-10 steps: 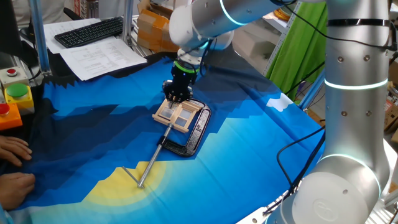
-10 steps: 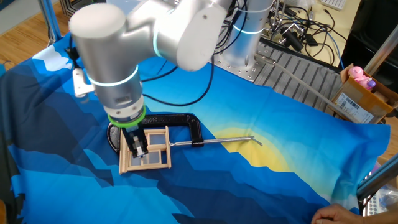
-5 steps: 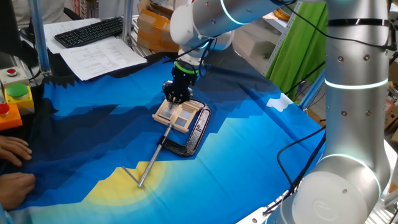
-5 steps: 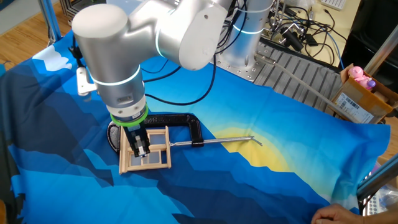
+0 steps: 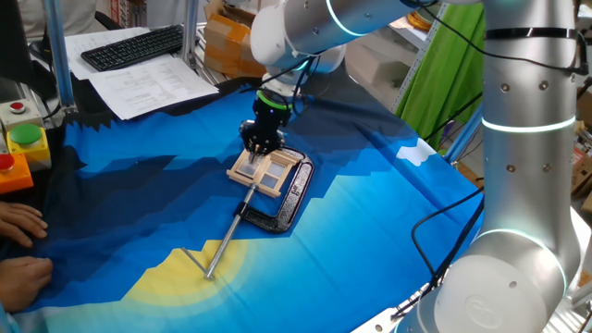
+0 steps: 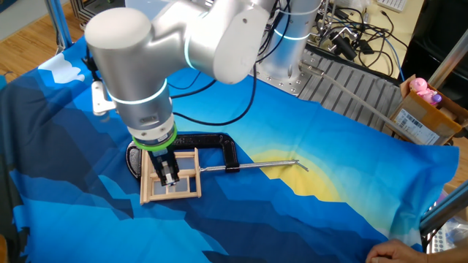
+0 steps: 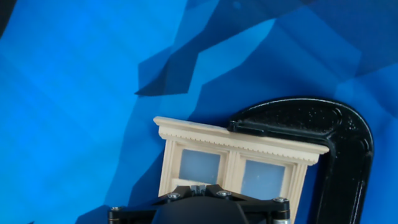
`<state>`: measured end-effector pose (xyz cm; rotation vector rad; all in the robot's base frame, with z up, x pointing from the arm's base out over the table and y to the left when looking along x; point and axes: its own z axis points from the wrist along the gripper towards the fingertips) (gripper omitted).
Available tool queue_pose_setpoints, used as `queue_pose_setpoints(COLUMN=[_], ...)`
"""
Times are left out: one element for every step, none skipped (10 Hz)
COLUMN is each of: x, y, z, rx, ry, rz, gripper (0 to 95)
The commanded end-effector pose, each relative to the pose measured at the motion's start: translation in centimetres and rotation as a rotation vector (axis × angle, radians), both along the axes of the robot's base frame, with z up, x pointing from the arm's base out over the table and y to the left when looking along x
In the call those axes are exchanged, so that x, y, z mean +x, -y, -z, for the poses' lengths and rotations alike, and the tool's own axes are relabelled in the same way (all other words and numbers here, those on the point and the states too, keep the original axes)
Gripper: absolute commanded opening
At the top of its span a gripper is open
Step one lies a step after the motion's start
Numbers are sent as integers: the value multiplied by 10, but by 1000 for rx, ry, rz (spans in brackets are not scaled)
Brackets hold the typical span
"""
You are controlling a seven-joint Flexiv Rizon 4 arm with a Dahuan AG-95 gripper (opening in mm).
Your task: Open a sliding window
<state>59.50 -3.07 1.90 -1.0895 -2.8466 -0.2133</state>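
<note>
The sliding window [image 5: 267, 172] is a small tan wooden frame with pale panes, lying flat on the blue cloth. It is held between its top and bottom edges by a black C-clamp [image 5: 294, 196]. It also shows in the other fixed view [image 6: 186, 187] and in the hand view [image 7: 236, 158]. My gripper [image 5: 256, 148] points straight down onto the window, with its narrow fingers together, and its tips rest on the window's crossbars [image 6: 170, 177]. In the hand view the fingertips [image 7: 199, 186] sit close together over the window's middle, and my hand hides the part below them.
The clamp's metal rod handle [image 5: 225, 244] stretches toward the yellow patch of cloth. A person's hands [image 5: 20, 222] rest at the left edge near a box with a green button [image 5: 25, 137]. A keyboard [image 5: 134, 46] and papers lie at the back. A cardboard box [image 6: 423, 111] stands at the back.
My gripper has shifted a little along the window, to the right in the other fixed view. The window frame and the clamp have stayed in place.
</note>
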Motion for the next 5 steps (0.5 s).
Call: queue_pose_setpoints(x=[0,0,1,1,1], y=[-2,-1,0,0,0], z=[0,0,1,2,2], rx=[2,-1,-7,-9,-11], ry=[-5,-2,4,5,6], rz=[-7,-11,-12,-11,-12], gripper=[0,0,0,0,0])
